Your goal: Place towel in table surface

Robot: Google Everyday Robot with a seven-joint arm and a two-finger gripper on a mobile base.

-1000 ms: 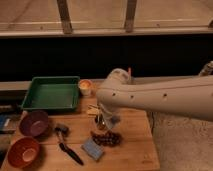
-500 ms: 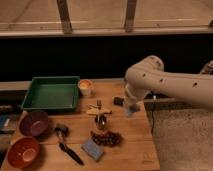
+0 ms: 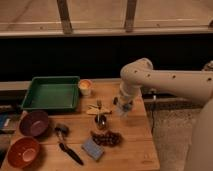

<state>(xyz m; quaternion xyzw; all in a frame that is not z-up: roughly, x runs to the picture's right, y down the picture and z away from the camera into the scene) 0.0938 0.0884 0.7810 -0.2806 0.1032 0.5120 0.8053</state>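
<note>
The towel cannot be picked out, and the tool [image 3: 124,106] hangs low over the counter's [image 3: 135,145] right side, perhaps to set it down; I cannot tell its grip.

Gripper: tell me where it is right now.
In the camera view the gripper hangs over the table's right side, right of the small cup and below-right of the candle.

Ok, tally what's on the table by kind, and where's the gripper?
Bowls: 2 (purple, orange)
Tray: 1, green
Cup: 1
Grapes: 1 bunch
Sponge: 1, blue
Brush: 1
Total: these 7, plus a few other things
Gripper: over the table's right side.
</note>
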